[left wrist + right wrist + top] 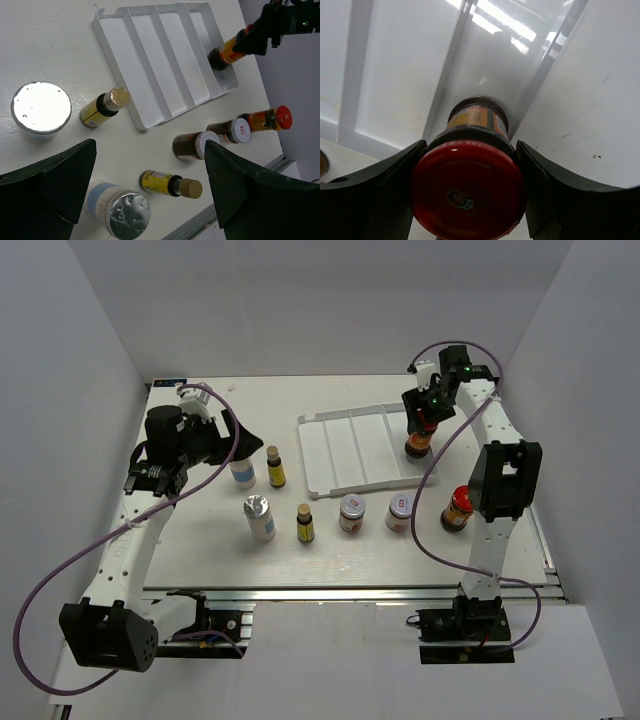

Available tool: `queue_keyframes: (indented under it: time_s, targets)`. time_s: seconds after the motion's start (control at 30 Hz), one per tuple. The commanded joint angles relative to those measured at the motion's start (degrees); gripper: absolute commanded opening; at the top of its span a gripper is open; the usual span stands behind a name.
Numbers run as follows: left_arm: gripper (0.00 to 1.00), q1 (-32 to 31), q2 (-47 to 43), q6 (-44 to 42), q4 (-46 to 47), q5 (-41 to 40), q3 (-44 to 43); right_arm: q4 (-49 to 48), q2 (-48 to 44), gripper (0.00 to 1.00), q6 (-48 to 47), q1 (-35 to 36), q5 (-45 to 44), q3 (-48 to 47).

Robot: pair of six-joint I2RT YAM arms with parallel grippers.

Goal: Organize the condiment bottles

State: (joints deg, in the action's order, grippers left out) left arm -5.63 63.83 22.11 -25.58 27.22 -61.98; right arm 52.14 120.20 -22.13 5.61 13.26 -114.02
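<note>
Our right tool (426,412) grips a red-capped bottle (418,440) standing in the rightmost channel of the tray (350,445); our left tool (150,145) gapes wide above two white bottles (40,107).

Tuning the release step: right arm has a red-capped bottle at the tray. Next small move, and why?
Likely open the right jaws. The red-capped bottle stands upright in the rightmost slot of the tray, jaws closed around its cap, and its base looks seated, though contact isn't certain.

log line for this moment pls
right claw: shut on red-capped bottle at rightmost slot of tray | left claw: open, holding nothing | second red-capped bottle: on table, outside tray
</note>
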Motion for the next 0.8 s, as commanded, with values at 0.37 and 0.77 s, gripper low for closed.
queue_keyframes:
  time_s: [0.37,0.77]
  targets:
    - [0.98,0.00,-3.45,0.65,-1.66,-0.24,-1.22,-6.00,0.21,0.89,-2.04,2.30,-1.39,-1.56]
    - [0.98,-0.08,-4.24,0.39,-0.96,0.20,-0.87,3.04,-12.96,0.89,-5.64,2.13,-0.16,-2.54]
